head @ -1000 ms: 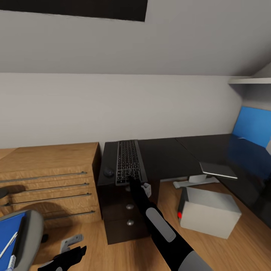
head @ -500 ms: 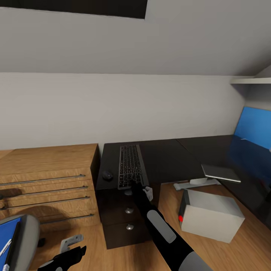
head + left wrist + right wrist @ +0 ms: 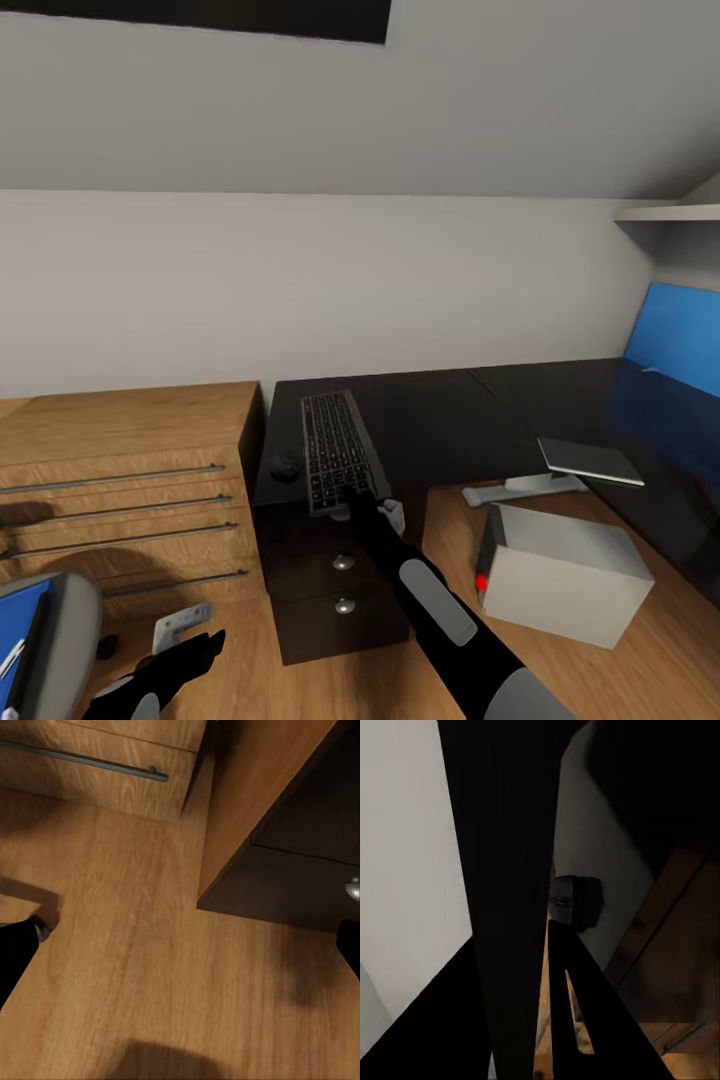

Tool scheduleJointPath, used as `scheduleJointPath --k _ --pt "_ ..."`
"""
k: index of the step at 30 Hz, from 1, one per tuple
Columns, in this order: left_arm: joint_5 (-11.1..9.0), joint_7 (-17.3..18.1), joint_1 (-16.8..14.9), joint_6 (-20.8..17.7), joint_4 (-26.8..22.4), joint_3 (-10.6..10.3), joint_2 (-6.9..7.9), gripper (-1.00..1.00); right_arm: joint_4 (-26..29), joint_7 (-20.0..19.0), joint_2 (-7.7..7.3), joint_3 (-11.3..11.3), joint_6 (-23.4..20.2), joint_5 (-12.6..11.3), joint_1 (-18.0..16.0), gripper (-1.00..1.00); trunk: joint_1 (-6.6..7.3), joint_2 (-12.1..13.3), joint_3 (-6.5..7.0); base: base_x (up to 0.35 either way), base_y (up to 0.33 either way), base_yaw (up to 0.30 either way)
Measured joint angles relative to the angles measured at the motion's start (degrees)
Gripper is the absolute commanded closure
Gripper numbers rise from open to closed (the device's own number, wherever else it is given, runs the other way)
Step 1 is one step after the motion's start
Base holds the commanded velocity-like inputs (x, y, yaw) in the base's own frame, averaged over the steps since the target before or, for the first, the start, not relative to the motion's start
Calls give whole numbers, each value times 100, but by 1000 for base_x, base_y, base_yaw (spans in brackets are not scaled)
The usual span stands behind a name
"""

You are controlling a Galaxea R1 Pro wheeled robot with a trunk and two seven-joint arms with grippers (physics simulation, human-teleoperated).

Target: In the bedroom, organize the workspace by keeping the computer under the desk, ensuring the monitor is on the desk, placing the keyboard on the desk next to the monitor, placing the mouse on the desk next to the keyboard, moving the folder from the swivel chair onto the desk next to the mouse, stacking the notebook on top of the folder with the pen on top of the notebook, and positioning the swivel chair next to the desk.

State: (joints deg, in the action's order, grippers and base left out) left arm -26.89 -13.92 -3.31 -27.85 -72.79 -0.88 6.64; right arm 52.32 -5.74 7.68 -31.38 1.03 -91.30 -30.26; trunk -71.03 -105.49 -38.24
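Right pincer [image 3: 348, 497] at keyboard's [image 3: 335, 449] near end

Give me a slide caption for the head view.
Right claw at the near end of a keyboard on a black desk.

We see even, soft simulator light; grey walls bright, glossy desk [image 3: 450, 420] mirrors blue. Soft shadows on cabinet [image 3: 120, 480] and floor [image 3: 150, 967]. Renders slightly soft; right wrist view mostly dark silhouettes.
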Motion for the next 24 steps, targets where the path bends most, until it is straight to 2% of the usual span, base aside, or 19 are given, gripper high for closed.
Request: scheduleJointPath --k 8,11,16,24 --pt "7 7 0 9 -5 8 0 -100 7 -475 -136 28 -225 -10 -2 100 -176 -321 -143 0 0 0" --pt "14 8 0 15 15 8 0 -100 5 -491 -143 178 -224 -15 -2 100 -242 -441 -197 0 0 0" --pt "15 8 0 21 18 8 0 -100 1 -487 -144 301 -222 -21 -1 100 -352 -642 -287 0 0 0" --pt "16 3 0 25 18 8 0 -100 -4 -480 -136 346 -221 -25 -2 100 -527 -963 -431 0 0 0"
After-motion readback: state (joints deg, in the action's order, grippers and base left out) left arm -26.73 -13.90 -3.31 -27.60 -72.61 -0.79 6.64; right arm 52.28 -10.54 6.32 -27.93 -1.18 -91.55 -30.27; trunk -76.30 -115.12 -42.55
